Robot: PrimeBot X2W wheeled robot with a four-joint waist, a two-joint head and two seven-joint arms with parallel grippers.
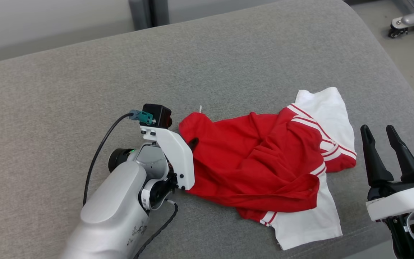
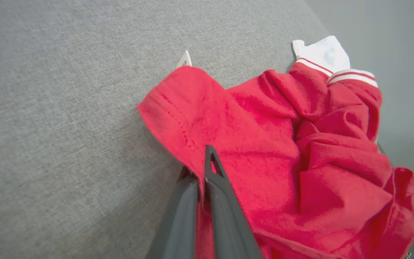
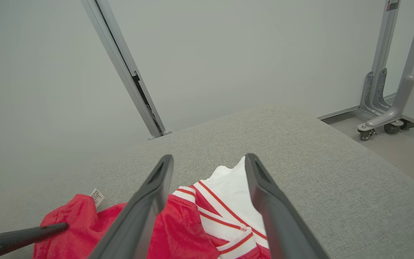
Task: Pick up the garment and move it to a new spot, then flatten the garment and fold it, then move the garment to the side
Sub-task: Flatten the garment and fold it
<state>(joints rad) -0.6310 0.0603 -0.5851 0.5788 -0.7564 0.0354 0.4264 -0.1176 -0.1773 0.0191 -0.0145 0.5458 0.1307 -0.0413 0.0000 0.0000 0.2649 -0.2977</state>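
A crumpled red and white garment [image 1: 257,162] with striped trim lies on the grey padded surface [image 1: 84,79], right of centre. My left gripper [image 1: 193,144] reaches in from the left and is shut on the garment's red left edge. In the left wrist view, red cloth [image 2: 264,144] is pinched between the two dark fingers [image 2: 217,187]. My right gripper [image 1: 377,128] stands open just right of the garment, holding nothing. In the right wrist view its fingers [image 3: 149,201] spread above the white striped part [image 3: 228,201].
The padded surface ends close on the right and near sides, with floor beyond. A wheeled metal stand base [image 1: 408,21] sits on the floor at the far right. A small white label [image 1: 200,108] sticks out at the garment's far left corner.
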